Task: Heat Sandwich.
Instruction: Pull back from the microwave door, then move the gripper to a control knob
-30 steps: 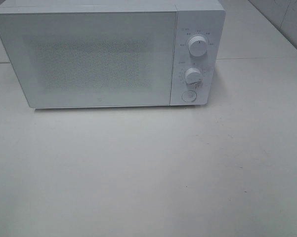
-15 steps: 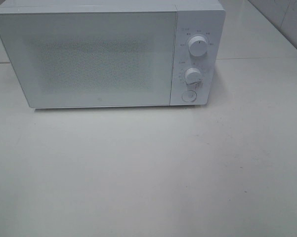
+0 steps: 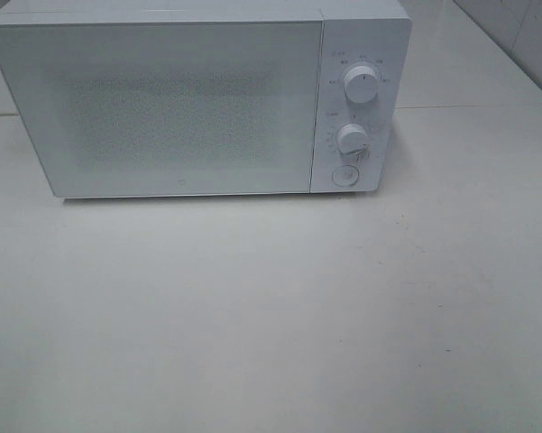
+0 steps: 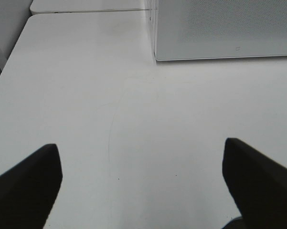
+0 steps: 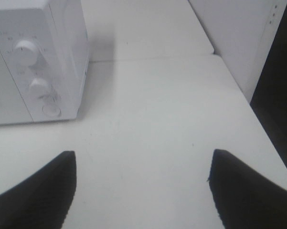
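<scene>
The sandwich is out of view in every frame. A white microwave [image 3: 198, 99] stands at the back of the white table [image 3: 271, 316] with its door shut. Its panel carries two round knobs [image 3: 361, 83] and a round button [image 3: 344, 176]. My left gripper [image 4: 142, 179] hangs open over bare table, with the microwave's lower front corner [image 4: 219, 28] ahead of it. My right gripper [image 5: 142, 183] is open too, nothing between its black fingers [image 5: 36, 188], and the microwave's control panel [image 5: 33, 81] lies ahead to one side. Neither gripper shows in the exterior high view.
The table's side edge [image 5: 262, 133] runs close beside my right gripper, with a white wall panel [image 5: 248, 33] beyond it. A seam [image 3: 469, 106] joins a second table behind the microwave. On my left gripper's side the table edge [image 4: 9, 62] drops to dark floor.
</scene>
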`<state>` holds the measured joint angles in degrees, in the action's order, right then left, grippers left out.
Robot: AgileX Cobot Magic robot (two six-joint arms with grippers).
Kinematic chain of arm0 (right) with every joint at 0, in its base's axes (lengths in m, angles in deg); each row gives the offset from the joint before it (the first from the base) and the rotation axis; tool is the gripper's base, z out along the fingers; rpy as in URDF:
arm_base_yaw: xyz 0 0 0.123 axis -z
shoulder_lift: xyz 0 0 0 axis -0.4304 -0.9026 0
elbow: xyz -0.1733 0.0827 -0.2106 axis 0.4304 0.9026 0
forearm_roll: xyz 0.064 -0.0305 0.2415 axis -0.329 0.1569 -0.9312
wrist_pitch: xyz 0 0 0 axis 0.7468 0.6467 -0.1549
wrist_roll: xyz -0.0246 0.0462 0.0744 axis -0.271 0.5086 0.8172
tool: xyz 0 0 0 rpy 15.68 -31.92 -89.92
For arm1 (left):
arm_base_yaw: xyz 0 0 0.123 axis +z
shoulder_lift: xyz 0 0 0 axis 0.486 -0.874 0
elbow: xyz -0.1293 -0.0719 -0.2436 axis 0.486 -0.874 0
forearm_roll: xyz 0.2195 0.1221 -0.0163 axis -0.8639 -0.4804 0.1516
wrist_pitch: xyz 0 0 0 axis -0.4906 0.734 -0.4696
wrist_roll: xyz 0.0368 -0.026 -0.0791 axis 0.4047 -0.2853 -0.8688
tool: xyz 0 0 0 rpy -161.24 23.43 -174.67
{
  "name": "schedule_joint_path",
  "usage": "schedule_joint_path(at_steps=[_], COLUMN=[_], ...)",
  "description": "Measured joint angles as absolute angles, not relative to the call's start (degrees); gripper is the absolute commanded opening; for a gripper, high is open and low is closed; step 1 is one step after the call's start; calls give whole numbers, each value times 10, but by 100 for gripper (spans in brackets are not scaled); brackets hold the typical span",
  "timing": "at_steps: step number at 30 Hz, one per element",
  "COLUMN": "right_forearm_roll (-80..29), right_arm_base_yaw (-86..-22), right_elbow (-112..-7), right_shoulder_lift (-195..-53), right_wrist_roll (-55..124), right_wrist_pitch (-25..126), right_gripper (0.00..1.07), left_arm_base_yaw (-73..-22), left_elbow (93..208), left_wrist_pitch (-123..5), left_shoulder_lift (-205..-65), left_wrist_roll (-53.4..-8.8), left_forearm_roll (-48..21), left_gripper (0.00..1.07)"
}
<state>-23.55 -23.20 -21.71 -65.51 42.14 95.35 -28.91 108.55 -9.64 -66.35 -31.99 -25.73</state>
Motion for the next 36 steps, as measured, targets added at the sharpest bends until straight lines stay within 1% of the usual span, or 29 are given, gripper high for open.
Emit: schedule_joint_path(at_steps=[6, 7, 11, 12, 15, 19, 20, 22, 25, 28, 29, 36], right_forearm_roll=[-235, -235, -235, -235, -235, -235, -235, -235, -235, -235, -235, -235], right_arm_base_yaw=[-254, -270, -290, -307, -322, -349, -360, -368, -400, -416, -434, -476], right_elbow=[-217, -210, -195, -184, -181, -180, -180, -179, -176, -176, -176, -176], right_shoulder_lift=[-672, -685, -707, -727, -754, -838, -879, -900, -975, -1016, -1051, -1148], right_wrist_roll=[405, 390, 385, 384, 381, 377, 377, 377, 380, 385, 390, 405], right_wrist_pitch=[887, 853, 802, 760, 725, 645, 615, 597, 530, 497, 464, 361], right_gripper=[75, 75, 75, 75, 75, 74, 74, 74, 74, 74, 74, 74], left_arm_base_yaw=[-289, -289, -289, -289, -289, -289, -289, -289, -289, -289, -289, -289], left_elbow=[1085, 1085, 1085, 1085, 1085, 1085, 1085, 1085, 1085, 1085, 1085, 1085], left_wrist_pitch=[-97, -97, -97, -97, -97, -97, -97, -97, -97, -97, -97, -97], left_shoulder_lift=[-664, -664, -664, -664, -664, -664, -664, -664, -664, -664, -664, -664], left_wrist_roll=[-320, -320, -320, -320, -320, -320, -320, -320, -320, -320, -320, -320], left_forearm_roll=[-257, -257, -257, -257, -257, -257, -257, -257, -257, -257, -257, -257], left_gripper=[84, 84, 84, 84, 84, 84, 84, 84, 84, 84, 84, 84])
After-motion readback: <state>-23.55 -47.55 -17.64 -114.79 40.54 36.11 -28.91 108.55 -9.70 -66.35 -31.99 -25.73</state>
